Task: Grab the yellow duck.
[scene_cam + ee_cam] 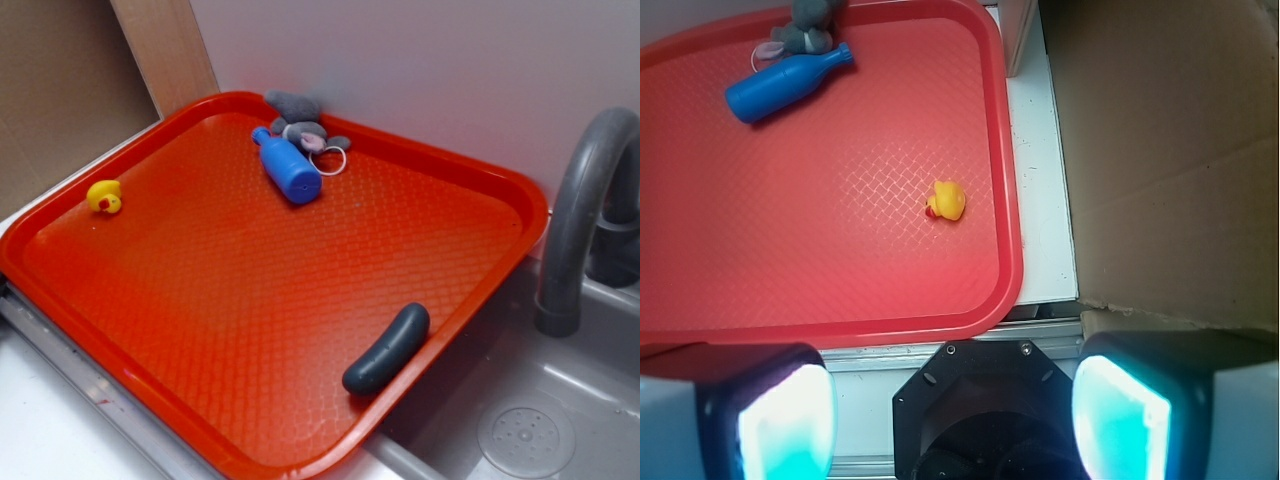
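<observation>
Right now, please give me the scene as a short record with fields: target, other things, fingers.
target: yellow duck, alone on the red tray, near one edge
bottle: blue bottle, lying on its side near the far corner
toy: grey plush toy, touching the bottle
dark object: dark grey curved piece, at the tray edge beside the sink
fingers: gripper open, holding nothing, off the tray

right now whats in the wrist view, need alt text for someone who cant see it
A tiny yellow duck sits on a red tray near its right rim, with the open jaws of the gripper in the foreground, off the tray. A blue bottle lies at the tray's far left beside a grey plush toy.
</observation>
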Tool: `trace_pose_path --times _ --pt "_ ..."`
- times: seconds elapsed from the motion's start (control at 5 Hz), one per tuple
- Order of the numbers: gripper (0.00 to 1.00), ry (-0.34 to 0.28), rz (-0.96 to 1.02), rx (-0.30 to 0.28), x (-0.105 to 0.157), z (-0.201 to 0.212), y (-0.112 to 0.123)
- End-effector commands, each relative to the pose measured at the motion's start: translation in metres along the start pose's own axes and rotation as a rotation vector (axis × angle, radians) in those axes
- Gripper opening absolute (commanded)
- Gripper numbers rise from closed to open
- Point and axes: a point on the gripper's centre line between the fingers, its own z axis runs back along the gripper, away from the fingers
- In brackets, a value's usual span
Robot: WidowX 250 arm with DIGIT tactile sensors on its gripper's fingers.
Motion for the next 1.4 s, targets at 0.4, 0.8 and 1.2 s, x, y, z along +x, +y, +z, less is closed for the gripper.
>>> trace_pose_path --times 0.4,0.8,1.2 --pt "1.0 0.044 0.407 -0.12 0.025 -0.032 -0.008" --pt "1.0 -0.009 0.902 -0.054 0.051 -0.084 -0.007" --pt "1.0 -0.071 0.988 0.107 0.082 -0.15 -0.014"
